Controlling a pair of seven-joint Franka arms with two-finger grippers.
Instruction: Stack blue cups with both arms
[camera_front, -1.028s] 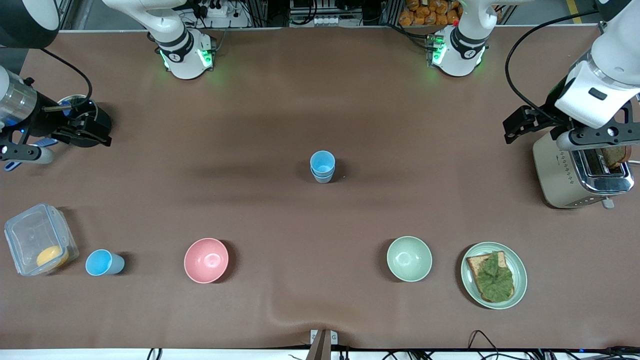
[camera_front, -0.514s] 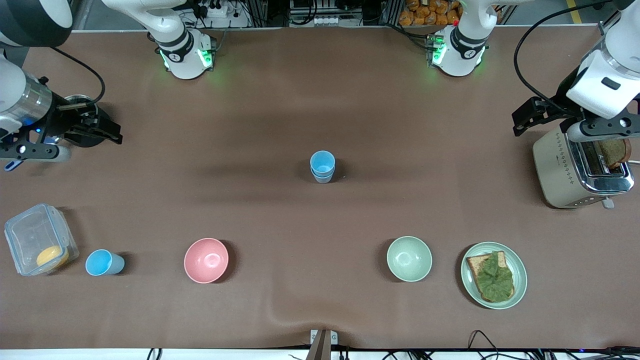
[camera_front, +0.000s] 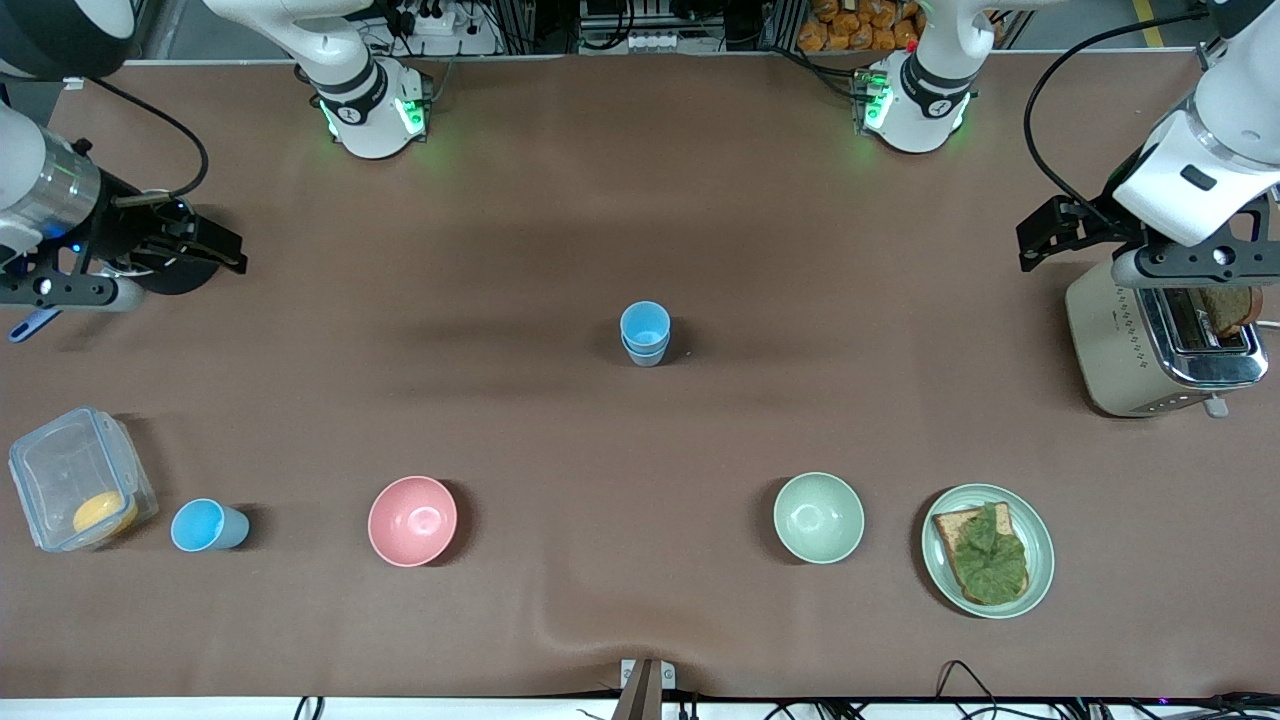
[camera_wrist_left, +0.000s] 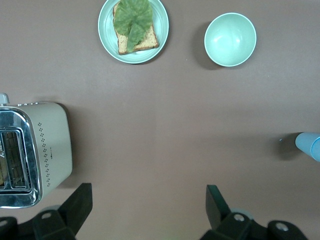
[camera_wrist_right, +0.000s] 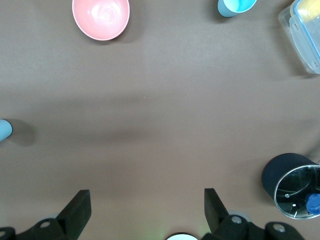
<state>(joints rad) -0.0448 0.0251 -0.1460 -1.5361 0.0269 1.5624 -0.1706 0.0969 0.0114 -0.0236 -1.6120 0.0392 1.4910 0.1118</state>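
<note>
I see the left black two-finger gripper (camera_front: 1050, 230) released, up beside the toaster (camera_front: 1160, 340). The right black two-finger gripper (camera_front: 205, 250) is released too, over a dark round container (camera_wrist_right: 292, 185). Two stacked light-blue plastic cups (camera_front: 645, 333) stand mid-table; a third light-blue cup (camera_front: 207, 526) lies beside the clear plastic box (camera_front: 75, 480).

Table cover (camera_front: 640, 450): matt brown cloth-like sheet, smooth, one wrinkle at the edge nearest the front camera. Stacked blue cups (camera_front: 645, 333) and single blue cup (camera_front: 207, 526): smooth light-blue plastic, satin. Pink bowl (camera_front: 412, 520) and pale green bowl (camera_front: 818, 517): glossy, smooth, with highlights inside. Green plate (camera_front: 1040, 550): glossy. Toaster (camera_front: 1130, 340): matt beige body, polished chrome top. Food box (camera_front: 70, 480): clear plastic. Arms (camera_front: 350, 80): glossy white shells. Dark pot (camera_wrist_right: 285, 180): matt outside, clear glass lid with shiny metal rim.
</note>
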